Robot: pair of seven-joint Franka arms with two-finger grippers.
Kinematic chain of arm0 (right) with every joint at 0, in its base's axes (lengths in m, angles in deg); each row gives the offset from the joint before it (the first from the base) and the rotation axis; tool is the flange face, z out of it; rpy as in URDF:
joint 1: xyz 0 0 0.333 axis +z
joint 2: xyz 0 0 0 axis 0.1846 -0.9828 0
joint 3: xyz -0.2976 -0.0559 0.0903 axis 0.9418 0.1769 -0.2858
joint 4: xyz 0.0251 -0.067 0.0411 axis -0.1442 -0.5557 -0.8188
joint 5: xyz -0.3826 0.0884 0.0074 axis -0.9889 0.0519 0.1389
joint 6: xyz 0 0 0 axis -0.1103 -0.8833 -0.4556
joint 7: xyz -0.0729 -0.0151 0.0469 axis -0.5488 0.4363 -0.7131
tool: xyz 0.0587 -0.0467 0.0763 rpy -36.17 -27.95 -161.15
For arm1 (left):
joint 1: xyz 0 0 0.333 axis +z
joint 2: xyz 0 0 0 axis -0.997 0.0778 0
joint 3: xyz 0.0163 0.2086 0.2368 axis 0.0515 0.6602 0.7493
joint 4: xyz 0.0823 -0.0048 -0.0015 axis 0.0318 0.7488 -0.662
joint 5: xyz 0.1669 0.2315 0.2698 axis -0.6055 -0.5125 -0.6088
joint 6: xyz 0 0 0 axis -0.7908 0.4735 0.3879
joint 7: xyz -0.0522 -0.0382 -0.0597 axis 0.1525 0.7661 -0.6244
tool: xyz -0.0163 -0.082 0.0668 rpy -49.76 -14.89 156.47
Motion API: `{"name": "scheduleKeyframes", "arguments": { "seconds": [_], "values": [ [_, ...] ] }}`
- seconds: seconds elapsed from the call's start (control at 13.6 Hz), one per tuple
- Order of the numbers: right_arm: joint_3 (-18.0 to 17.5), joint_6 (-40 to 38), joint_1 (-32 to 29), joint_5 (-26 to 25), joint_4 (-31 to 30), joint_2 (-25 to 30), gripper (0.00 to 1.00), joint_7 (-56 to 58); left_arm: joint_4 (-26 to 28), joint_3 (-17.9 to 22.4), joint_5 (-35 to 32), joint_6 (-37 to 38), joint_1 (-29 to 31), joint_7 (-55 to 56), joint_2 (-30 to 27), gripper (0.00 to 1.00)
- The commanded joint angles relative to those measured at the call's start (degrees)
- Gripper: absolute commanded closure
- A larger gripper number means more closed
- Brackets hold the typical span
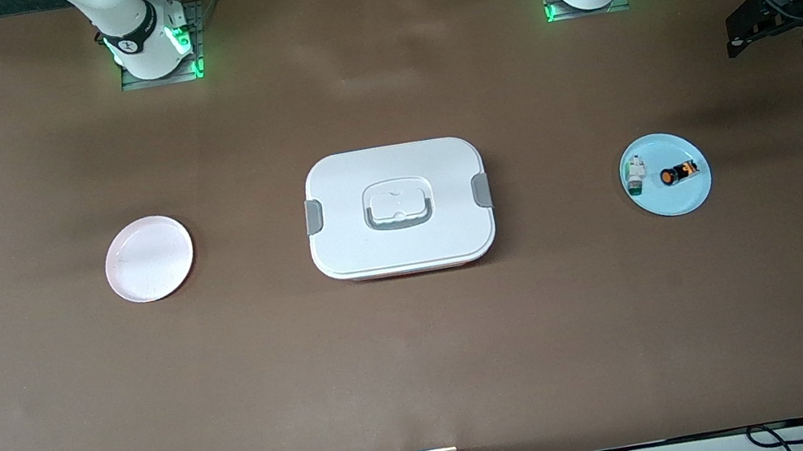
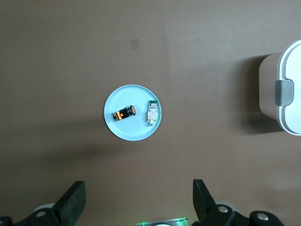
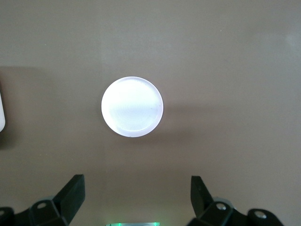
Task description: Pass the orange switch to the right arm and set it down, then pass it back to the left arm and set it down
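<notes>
Brown worktop carries one white lidded box between two round plates: one pink, one blue holding one orange-faced black switch and one white-and-green part. Left claw and right claw both hang open above.

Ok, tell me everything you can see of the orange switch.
The orange switch is a tiny, stubby cylindrical part with a black body and a bright orange face, lying on its side on the blue plate toward the left arm's end of the table. A small white-and-green part lies beside it on the same plate, apart from it. Only the plate touches the switch. In the left wrist view it shows orange markings along its dark body.
</notes>
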Motion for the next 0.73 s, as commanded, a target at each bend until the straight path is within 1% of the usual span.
{"name": "scheduleKeyframes", "arguments": {
  "seconds": [0.0, 0.66],
  "values": [
    [0.2, -1.0, 0.0, 0.7, 0.9, -0.1, 0.00, 0.1, -1.9, 0.3, 0.0, 1.3, -0.3, 0.6, 0.9, 0.00],
    [0.2, -1.0, 0.0, 0.7, 1.0, 0.0, 0.00, 0.1, -1.7, 0.3, -0.1, 1.6, -0.1, -0.2, 1.0, 0.00]
  ]
}}
